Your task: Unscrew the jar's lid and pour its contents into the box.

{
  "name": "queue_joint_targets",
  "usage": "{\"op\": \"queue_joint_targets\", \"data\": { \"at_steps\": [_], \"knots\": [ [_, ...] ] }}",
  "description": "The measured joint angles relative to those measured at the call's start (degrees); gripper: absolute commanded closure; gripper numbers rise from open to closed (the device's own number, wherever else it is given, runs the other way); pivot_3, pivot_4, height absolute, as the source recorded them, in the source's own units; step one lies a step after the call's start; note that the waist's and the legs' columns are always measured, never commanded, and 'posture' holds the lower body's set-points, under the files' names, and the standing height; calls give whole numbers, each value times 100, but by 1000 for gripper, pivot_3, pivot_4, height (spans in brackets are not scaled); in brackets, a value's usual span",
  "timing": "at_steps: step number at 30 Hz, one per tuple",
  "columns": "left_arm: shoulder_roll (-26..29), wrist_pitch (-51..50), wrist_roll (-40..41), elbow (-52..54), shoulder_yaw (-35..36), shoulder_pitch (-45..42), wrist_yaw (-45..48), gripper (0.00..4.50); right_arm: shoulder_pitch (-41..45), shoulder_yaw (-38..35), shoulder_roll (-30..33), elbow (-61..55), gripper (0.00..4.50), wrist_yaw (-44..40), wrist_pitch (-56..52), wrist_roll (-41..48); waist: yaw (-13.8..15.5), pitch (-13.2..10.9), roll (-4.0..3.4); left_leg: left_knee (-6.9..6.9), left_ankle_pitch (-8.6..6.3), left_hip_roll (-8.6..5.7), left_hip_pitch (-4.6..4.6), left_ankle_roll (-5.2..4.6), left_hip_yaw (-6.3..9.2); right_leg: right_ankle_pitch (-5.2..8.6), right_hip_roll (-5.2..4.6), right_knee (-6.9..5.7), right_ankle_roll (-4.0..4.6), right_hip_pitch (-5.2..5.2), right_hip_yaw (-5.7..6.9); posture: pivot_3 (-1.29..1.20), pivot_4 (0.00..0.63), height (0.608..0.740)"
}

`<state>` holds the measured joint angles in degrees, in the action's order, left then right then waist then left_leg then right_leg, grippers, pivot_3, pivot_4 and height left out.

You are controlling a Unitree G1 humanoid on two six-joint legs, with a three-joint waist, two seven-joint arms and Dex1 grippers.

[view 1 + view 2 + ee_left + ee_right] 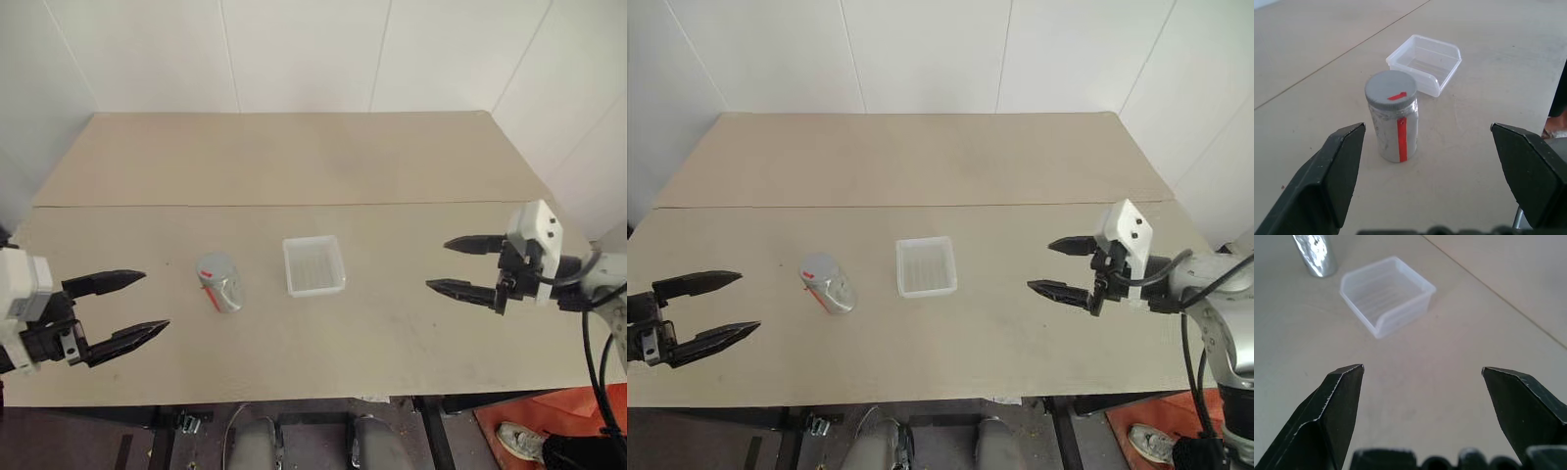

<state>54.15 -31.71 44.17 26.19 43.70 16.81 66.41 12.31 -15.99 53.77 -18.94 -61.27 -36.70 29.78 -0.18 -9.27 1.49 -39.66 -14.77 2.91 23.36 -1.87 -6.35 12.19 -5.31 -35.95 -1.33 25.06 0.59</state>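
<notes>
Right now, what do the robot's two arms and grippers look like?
Each gripper has two black, tapered, pointed jaws on a black base. The left gripper sits on a white wrist block. The right gripper carries a white housing with small dark holes, then a silver-grey forearm with black cables trailing from it.

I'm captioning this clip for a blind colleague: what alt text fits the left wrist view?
A small silvery jar with a red stripe stands upright on a pale table, its grey lid still on, framed between the left gripper's open black fingers. Just behind it sits an empty translucent box.
</notes>
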Motion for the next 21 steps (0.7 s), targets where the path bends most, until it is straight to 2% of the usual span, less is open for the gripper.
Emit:
{"op": "queue_joint_targets", "data": {
  "at_steps": [6,11,14,17,21],
  "knots": [
    [-240,-13,-3,25,-240,38,-207,31,-159,-128,52,-277,0,134,-131,189,-34,0,0,0,0,2,-5,0,2,0,1,-1,0,-2,-5,0,150,740],
    [-574,-90,-17,303,-80,522,-466,31,389,60,73,-253,0,165,-201,315,-78,0,1,0,0,4,-7,0,9,0,2,-1,0,-1,-8,0,150,740],
    [-1005,-60,-144,593,27,728,-905,31,860,420,-1,-157,0,121,-179,311,-65,0,2,-1,0,3,-7,0,10,0,3,-1,0,-2,-9,0,150,740],
    [-1585,-58,-316,977,-271,722,-1674,31,1271,889,-135,104,0,-153,-25,301,-25,0,3,-5,-1,-3,-8,-2,12,-1,1,3,0,-11,-9,0,150,740],
    [-1746,-56,-524,1180,-618,844,-2094,31,1623,1291,-187,364,0,-500,222,242,7,0,5,-6,-2,-3,-6,-5,10,-1,0,4,1,-10,-9,0,150,740]
  ]
}}
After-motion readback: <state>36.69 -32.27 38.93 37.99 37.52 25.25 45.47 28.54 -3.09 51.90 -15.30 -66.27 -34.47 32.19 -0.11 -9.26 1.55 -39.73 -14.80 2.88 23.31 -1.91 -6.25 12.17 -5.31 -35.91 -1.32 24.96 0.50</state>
